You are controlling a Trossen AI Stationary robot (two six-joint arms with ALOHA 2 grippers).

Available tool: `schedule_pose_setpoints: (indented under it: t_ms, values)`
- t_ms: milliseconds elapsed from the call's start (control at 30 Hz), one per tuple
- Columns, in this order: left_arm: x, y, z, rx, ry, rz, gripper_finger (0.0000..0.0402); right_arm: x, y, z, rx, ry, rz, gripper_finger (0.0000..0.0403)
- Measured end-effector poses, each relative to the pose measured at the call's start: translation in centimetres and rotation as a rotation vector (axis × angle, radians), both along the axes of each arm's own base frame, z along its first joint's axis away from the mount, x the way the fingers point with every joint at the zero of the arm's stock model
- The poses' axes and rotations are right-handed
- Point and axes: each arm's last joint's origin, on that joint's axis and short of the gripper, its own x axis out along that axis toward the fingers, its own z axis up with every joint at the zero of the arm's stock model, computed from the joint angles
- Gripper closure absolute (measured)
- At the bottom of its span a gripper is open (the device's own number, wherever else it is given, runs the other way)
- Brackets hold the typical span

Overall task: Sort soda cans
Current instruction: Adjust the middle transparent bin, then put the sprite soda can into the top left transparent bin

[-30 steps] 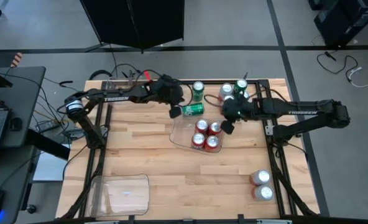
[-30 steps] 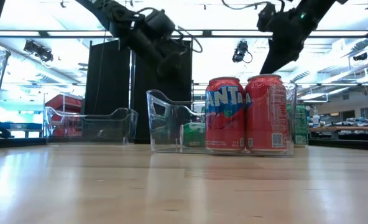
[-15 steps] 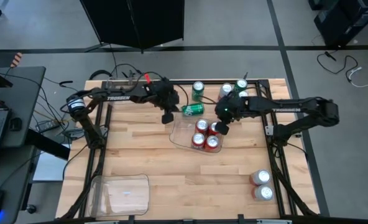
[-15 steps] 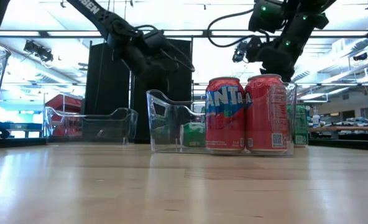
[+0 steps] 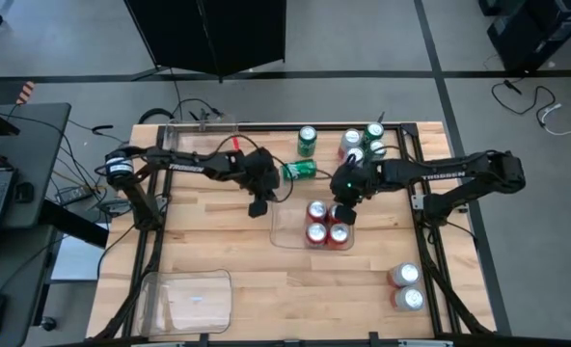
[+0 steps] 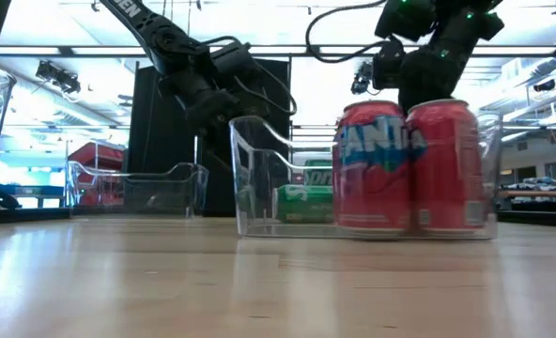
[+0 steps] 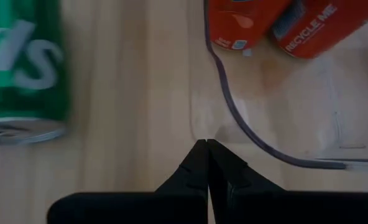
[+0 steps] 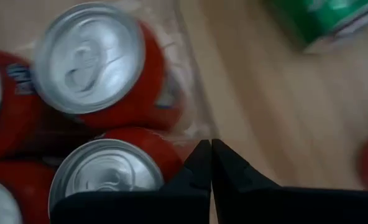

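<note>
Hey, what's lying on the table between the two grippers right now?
In the high view, a green soda can tipped on its side lies between the shut left gripper and the shut right gripper, just behind the clear plastic tray's rim.

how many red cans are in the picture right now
At least 6: four upright in the clear tray mid-table, two at the back and two in front, and two more at the table's front-right corner.

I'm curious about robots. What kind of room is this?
Probably a robot lab or workshop. A wooden table with two robot arms stands on a bare grey floor, a laptop desk sits beside it, and loose cables lie around.
</note>
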Motion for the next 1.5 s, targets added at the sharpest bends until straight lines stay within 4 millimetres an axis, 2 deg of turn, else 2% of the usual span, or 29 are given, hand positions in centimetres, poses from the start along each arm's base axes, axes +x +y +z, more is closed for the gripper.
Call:
schedule_pose_setpoints:
  t_ms: [333,433,600,800,933,1133,1300,1500]
  values:
    - [0.3,-3.3,-0.3,-0.053,0.064,-0.037,0.0401,0.2,4.4,0.0,0.051,-0.008,0.091,0.0403]
    - [0.2,-3.3,0.2,-0.031,0.056,-0.023,0.0401,0.3,4.7,0.0,0.032,-0.023,0.099,0.0402]
    - [-0.5,-2.8,2.3,-0.002,-0.004,0.009,0.0401,0.3,4.3,0.0,0.0,-0.026,0.075,0.0398]
    - [-2.3,-1.6,5.2,0.066,-0.065,0.081,0.0401,0.6,2.9,0.5,-0.08,-0.04,0.038,0.0376]
    - [-4.4,-0.7,6.2,0.09,-0.226,0.134,0.0401,1.4,1.3,1.8,-0.136,-0.119,0.029,0.0344]
    - [-8.4,-0.8,4.4,0.04,-0.433,0.236,0.0401,4.0,-1.8,4.3,-0.202,-0.264,0.087,0.028]
    - [-10.4,-1.0,3.4,0.04,-0.487,0.281,0.0401,7.8,-4.5,4.6,-0.23,-0.245,0.143,0.0232]
    - [-11.3,-0.7,3.0,0.073,-0.469,0.302,0.0401,11.9,-7.3,4.2,-0.241,-0.118,0.2,0.0179]
